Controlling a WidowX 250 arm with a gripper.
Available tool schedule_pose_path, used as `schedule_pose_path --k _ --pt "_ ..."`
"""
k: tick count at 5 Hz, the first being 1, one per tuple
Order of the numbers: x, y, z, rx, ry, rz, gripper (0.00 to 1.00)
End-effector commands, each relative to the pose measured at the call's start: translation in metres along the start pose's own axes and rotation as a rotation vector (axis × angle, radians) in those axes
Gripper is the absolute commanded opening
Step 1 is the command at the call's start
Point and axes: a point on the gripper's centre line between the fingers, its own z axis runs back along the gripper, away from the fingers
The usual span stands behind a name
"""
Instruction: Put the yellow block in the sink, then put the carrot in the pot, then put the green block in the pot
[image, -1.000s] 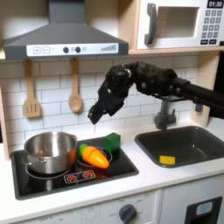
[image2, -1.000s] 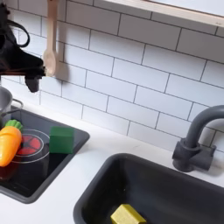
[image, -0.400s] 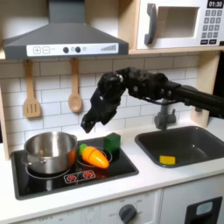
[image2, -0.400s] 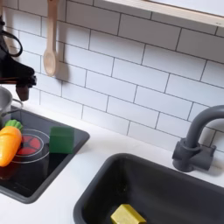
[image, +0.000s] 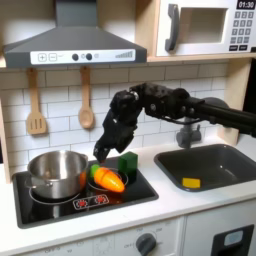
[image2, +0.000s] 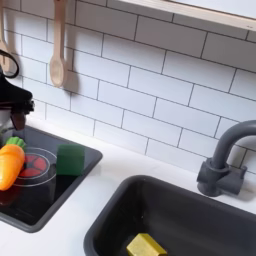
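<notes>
The yellow block (image: 191, 183) lies in the dark grey sink (image: 222, 160), near its front left corner in the first exterior view; the second exterior view has the yellow block (image2: 145, 245) at the bottom edge of the sink (image2: 210, 215). The orange carrot (image: 107, 180) lies on the black stovetop between the silver pot (image: 56, 172) and the green block (image: 127, 164). My gripper (image: 103, 151) hangs open just above the carrot's leafy end, holding nothing. Carrot (image2: 10, 164) and green block (image2: 70, 159) sit side by side.
A curved dark faucet (image: 187, 130) stands behind the middle of the sink's back edge. Two wooden utensils (image: 86, 100) hang on the tiled wall above the stovetop (image: 120, 198). The range hood and the microwave sit overhead. White counter runs between stove and sink.
The arm has swung from mid-height down and to the first exterior view's left, ending just over the carrot. The blocks, carrot and pot have not moved.
</notes>
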Motion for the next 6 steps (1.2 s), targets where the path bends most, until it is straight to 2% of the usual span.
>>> schedule_pose_path --k 1,3,4,5,6 --pt "-0.01 0.006 0.001 0.04 0.013 0.017 1.0" --pt "-0.011 0.007 -0.001 0.039 0.022 0.017 1.0" --pt "-0.009 0.0 -0.001 0.018 0.164 0.006 1.0" --pt "-0.002 0.005 -0.008 0.068 0.218 -0.049 1.0" --pt "-0.001 0.002 -0.011 0.047 0.248 -0.04 1.0"
